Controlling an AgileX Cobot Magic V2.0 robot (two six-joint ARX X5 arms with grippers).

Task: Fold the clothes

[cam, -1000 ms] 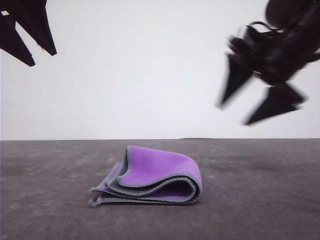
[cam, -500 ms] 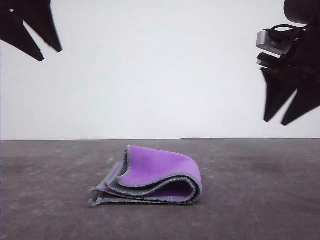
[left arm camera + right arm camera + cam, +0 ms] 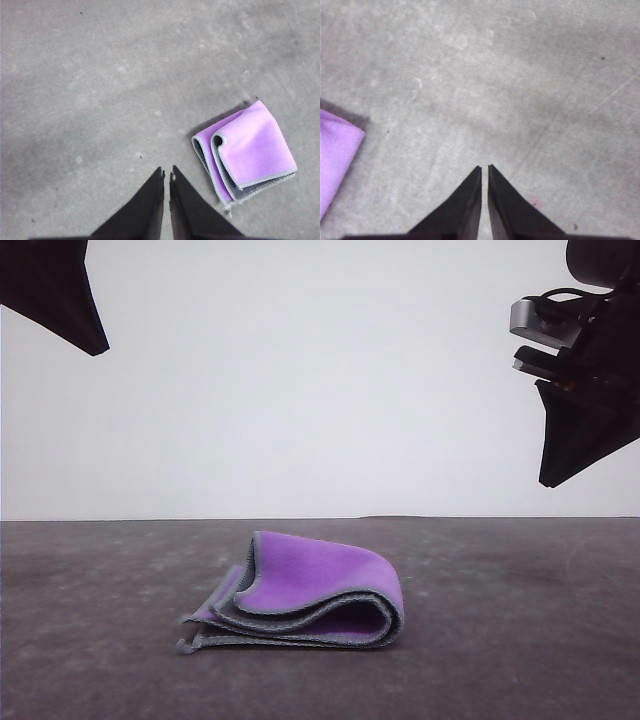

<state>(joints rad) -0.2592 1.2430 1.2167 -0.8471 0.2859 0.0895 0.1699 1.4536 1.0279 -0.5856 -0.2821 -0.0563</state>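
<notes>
The clothes (image 3: 300, 597) are one small cloth lying folded in layers on the grey table, purple face outward with grey stitched edges. The left wrist view shows the clothes (image 3: 247, 152) as a folded purple square beside my fingers. A purple corner of the clothes (image 3: 335, 152) reaches into the right wrist view. My left gripper (image 3: 95, 345) hangs high at the left, shut and holding nothing; its fingers (image 3: 155, 200) meet. High at the right, my right gripper (image 3: 548, 480) is shut too, its fingertips (image 3: 475, 192) nearly touching.
The grey table (image 3: 520, 640) stretches wide on both sides of the cloth, with a plain white wall behind it. Both arms hang well above the surface.
Both grippers have closed. The right arm swung to the right, away from the cloth. The left gripper shifted slightly up and right. The cloth has not moved.
</notes>
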